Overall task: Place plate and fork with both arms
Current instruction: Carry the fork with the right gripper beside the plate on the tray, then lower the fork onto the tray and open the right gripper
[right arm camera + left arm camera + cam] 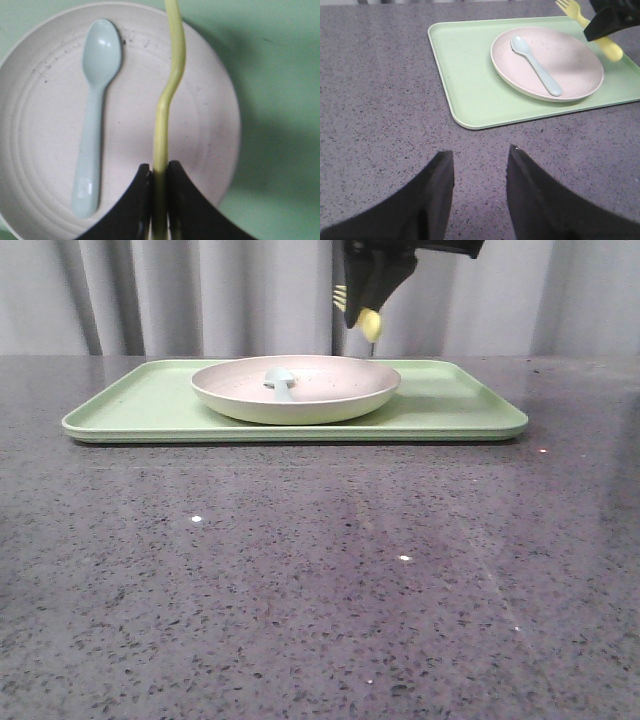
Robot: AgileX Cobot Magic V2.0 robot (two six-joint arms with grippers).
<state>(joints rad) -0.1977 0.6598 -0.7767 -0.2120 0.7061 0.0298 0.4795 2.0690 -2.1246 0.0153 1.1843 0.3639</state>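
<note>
The pale pink plate (pixel 300 390) sits on the light green tray (pixel 130 405); it also shows in the left wrist view (pixel 570 60) and the right wrist view (pixel 45 100). My right gripper (pixel 362 302) is shut on the yellow fork (pixel 370 324) and holds it above the plate's right side. In the right wrist view the fork's handle (pixel 167 95) is pinched between the fingers (pixel 187 200). The fork also shows in the left wrist view (pixel 610 47). My left gripper (pixel 480 155) is open and empty over the bare table, short of the tray.
A pale blue spoon (pixel 280 380) lies in the plate, also seen in the left wrist view (pixel 535 65) and the right wrist view (pixel 95 115). The tray (pixel 470 75) lies on a grey speckled table (pixel 320 580). A grey curtain (pixel 150 290) hangs behind.
</note>
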